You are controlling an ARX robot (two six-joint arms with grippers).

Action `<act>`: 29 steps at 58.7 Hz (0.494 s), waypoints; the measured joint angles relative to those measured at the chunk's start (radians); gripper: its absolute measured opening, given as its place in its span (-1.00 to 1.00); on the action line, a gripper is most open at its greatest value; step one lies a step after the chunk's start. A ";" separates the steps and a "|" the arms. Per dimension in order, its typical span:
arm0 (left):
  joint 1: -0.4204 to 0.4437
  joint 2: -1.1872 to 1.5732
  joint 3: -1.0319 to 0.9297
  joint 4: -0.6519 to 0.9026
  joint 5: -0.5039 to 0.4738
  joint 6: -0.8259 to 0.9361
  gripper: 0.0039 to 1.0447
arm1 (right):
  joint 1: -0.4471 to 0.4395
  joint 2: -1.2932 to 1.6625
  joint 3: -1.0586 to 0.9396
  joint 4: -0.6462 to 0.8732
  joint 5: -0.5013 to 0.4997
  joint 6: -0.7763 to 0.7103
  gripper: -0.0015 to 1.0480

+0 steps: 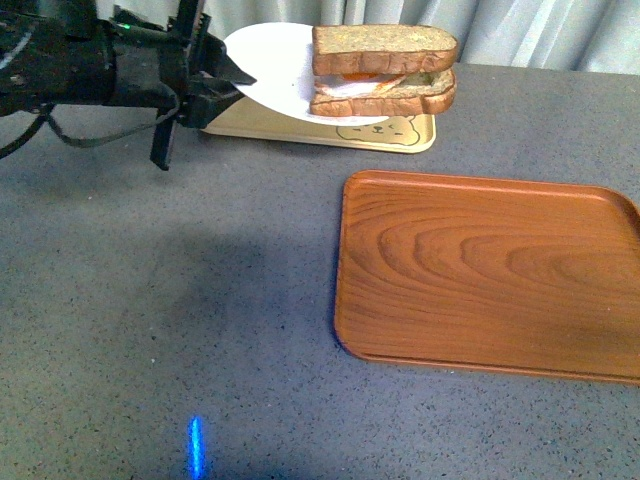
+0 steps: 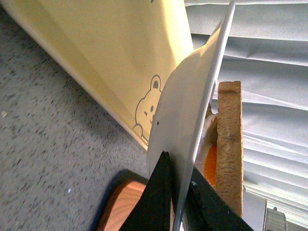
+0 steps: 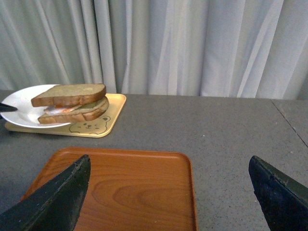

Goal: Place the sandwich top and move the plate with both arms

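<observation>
Pinching the plate [image 1: 270, 55] rim with left claw [image 1: 238, 82], sandwich top [image 1: 385, 45] across the plate from it, right claw [image 3: 168, 166] gaping, empty

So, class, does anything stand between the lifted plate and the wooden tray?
Nothing visible does. The left gripper holds the plate by its rim above the bear tray; the table between it and the wooden tray is bare, and so is that tray.
</observation>
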 joint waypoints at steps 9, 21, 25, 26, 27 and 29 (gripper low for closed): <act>-0.007 0.126 0.177 -0.074 0.007 0.000 -0.96 | 0.000 0.000 0.000 0.000 0.000 0.000 0.82; -0.008 0.225 0.328 -0.148 0.028 0.011 -0.96 | 0.000 0.000 0.000 0.000 0.000 0.000 0.82; -0.007 0.235 0.350 -0.168 0.031 0.019 -0.96 | 0.000 0.000 0.000 0.000 0.000 0.000 0.82; -0.005 0.236 0.351 -0.170 0.034 0.019 -0.92 | 0.000 0.000 0.000 0.000 0.000 0.000 0.82; -0.004 0.236 0.351 -0.171 0.036 0.019 -0.88 | 0.000 0.000 0.000 0.000 0.000 0.000 0.82; -0.002 0.236 0.352 -0.174 0.038 0.023 -0.78 | 0.000 0.000 0.000 0.000 0.000 0.000 0.82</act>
